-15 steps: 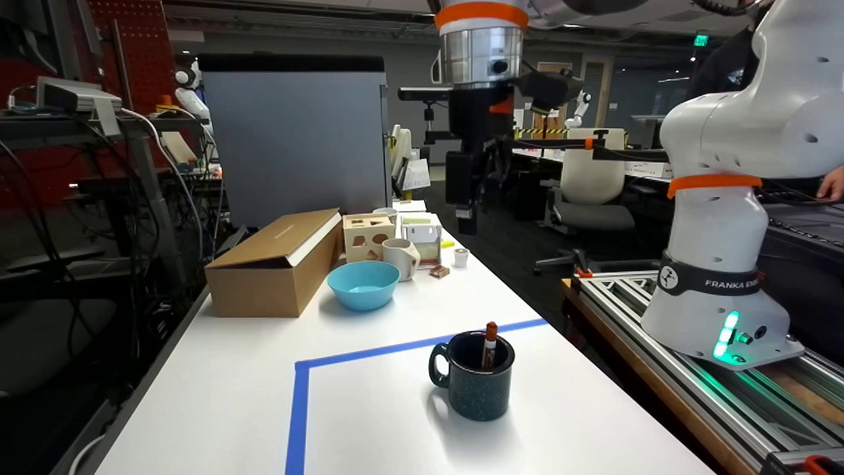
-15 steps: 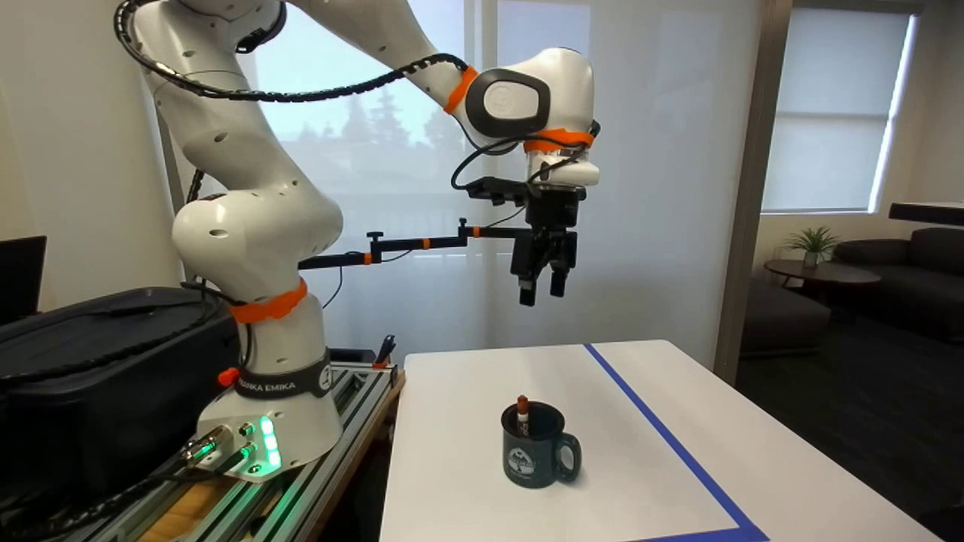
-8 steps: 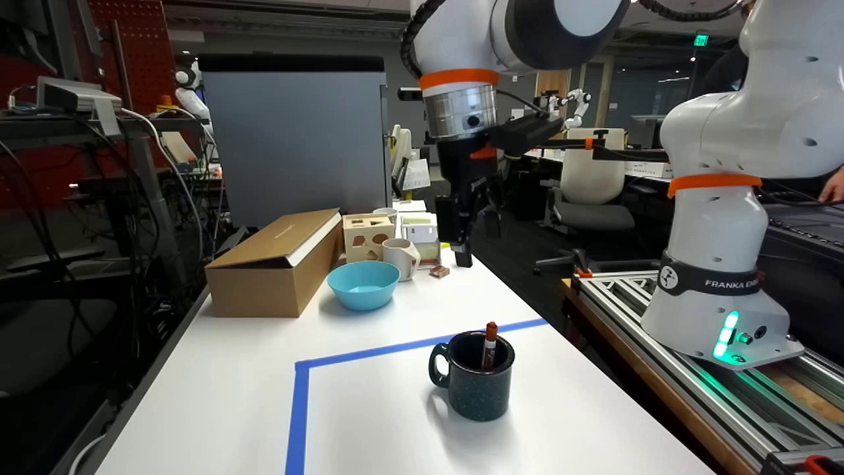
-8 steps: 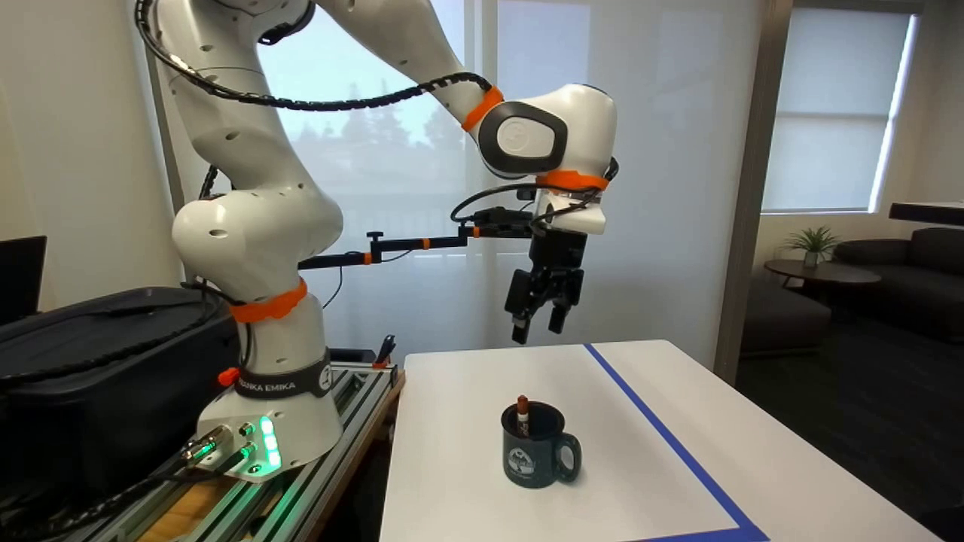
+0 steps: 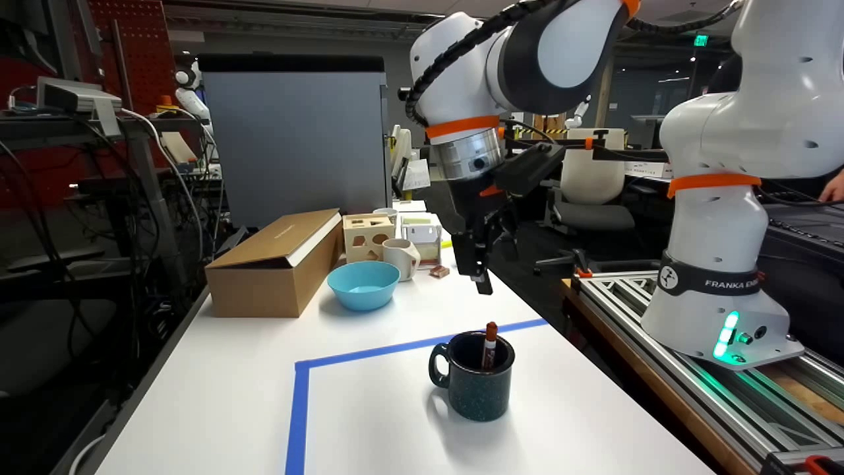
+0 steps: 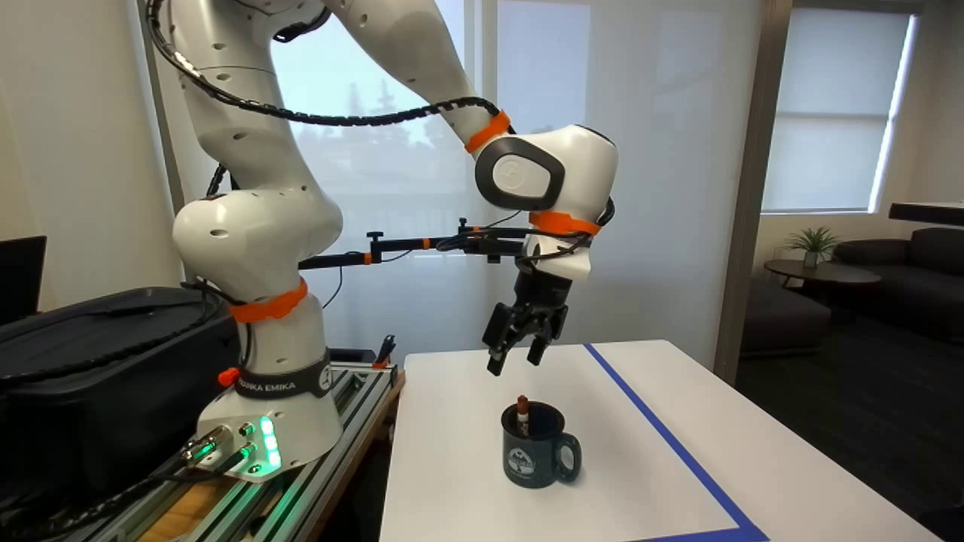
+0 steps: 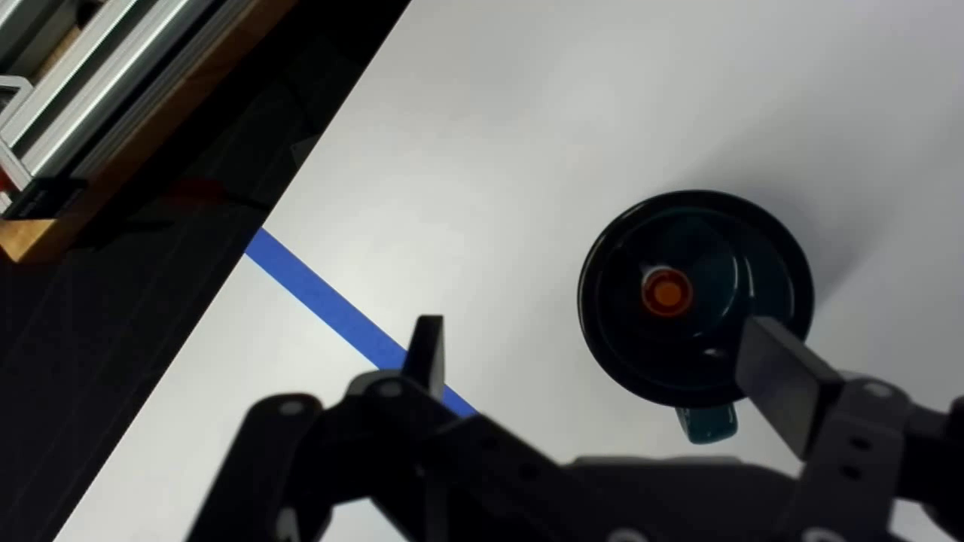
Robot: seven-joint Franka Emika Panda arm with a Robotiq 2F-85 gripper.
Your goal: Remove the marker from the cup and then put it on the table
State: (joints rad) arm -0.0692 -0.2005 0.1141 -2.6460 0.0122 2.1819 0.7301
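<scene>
On a white counter (image 5: 217,402), lines of blue tape (image 5: 300,415) meet at a corner, and a dark teal cup (image 6: 533,453) stands upright inside that corner, in the lower middle of both exterior views. The marker (image 7: 667,292) is inside the cup, close to upright, its orange-red end rising above the rim. In the wrist view that end shows as a round orange spot right of the frame's centre, and the cup's handle (image 7: 708,425) points toward the bottom edge.

My gripper (image 6: 516,361) hangs tilted near the centre of both exterior views, over the counter, near the cup and marker but apart from both. Its fingers (image 7: 425,350) are spread wide with a gap between them. In the wrist view one fingertip is at lower left of centre; the other, at lower right, overlaps the cup's rim from this angle.

My white arm (image 6: 256,218) rises at the left of an exterior view, beside a black bin (image 6: 113,376). Left of centre in an exterior view, a light blue bowl (image 5: 363,293) sits beside a cardboard box (image 5: 257,290), with a pale mug (image 5: 395,260) and a wooden box (image 5: 351,251) just behind.
</scene>
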